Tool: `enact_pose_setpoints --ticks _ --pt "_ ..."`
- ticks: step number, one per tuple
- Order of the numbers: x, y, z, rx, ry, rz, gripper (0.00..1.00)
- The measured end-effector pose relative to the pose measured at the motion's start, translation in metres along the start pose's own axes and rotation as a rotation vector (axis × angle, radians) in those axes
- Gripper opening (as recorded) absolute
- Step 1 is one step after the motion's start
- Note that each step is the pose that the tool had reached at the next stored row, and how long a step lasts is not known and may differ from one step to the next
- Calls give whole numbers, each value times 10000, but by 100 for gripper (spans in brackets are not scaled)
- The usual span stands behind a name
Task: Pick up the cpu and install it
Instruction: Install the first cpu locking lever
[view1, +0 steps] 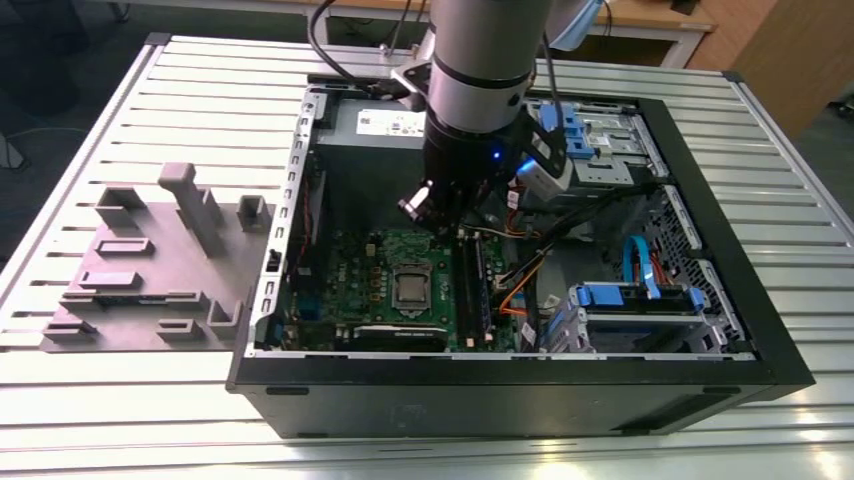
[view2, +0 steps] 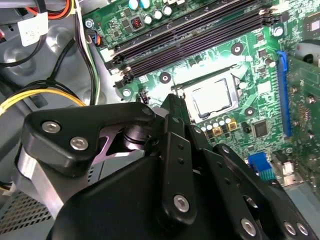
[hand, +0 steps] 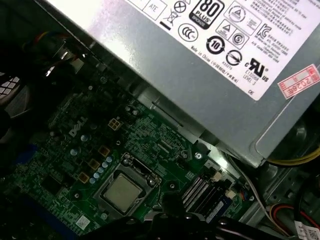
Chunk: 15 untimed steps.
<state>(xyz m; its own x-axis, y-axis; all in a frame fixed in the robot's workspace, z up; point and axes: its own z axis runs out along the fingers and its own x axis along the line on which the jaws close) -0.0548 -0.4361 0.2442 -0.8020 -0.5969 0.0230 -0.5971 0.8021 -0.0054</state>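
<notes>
Cpu (hand: 121, 192) pale silver-grey – board (view1: 380, 275) green – fixture tray (view1: 147, 290) grey, case (view1: 507, 400) black.

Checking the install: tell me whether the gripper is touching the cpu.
Apart. In the second wrist view, the cpu sits in its socket on the green board, with bare board showing between it and the gripper, which hangs above.

The cpu (view2: 212, 96) sits in the socket (view2: 207, 95) beyond the claw (view2: 172, 107).
</notes>
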Motion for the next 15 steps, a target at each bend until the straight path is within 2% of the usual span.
enact_pose_setpoints --ticks 15 --pt "122 -118 28 9 -1 -344 10"
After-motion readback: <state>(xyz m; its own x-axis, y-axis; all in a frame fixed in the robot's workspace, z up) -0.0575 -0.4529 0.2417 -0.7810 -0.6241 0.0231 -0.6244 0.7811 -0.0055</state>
